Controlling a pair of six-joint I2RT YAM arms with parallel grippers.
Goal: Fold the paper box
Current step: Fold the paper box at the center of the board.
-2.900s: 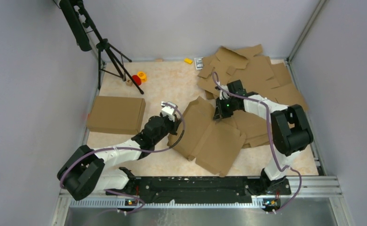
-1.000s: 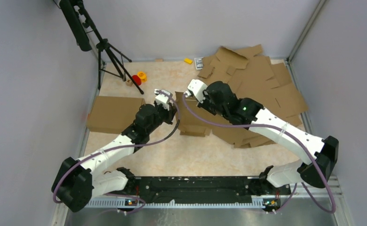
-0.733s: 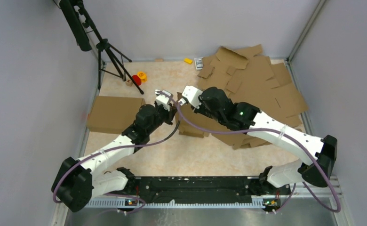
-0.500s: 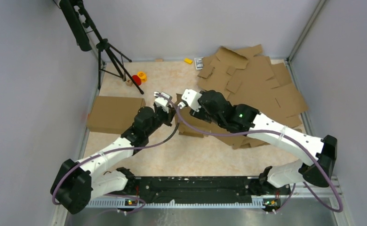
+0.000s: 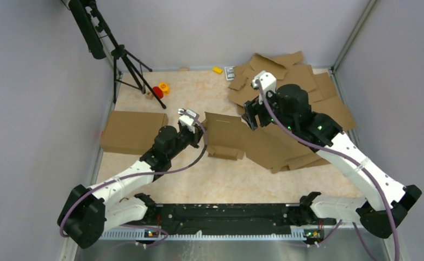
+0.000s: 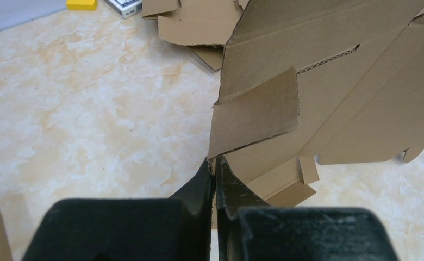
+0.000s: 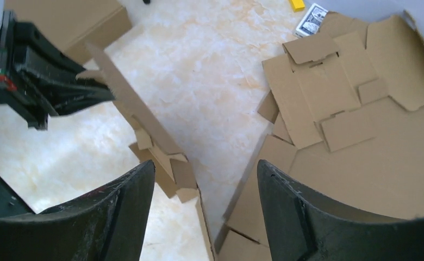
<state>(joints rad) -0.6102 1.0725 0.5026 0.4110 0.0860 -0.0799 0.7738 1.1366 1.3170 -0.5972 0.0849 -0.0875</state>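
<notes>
The left gripper (image 6: 215,169) is pinching an edge of the paper box (image 5: 227,132), which is tilting up at mid-worktop (image 5: 199,93). The right gripper (image 7: 204,168) is hanging spread near it. Grey walls are enclosing the marbled surface. A tripod (image 5: 124,57) is standing far-left, and cardboard blanks (image 5: 302,81) are lying far-right, apparently overlapping.

Left arm (image 5: 128,176) jaws pinch tight; right arm (image 5: 362,168) jaws gape.
</notes>
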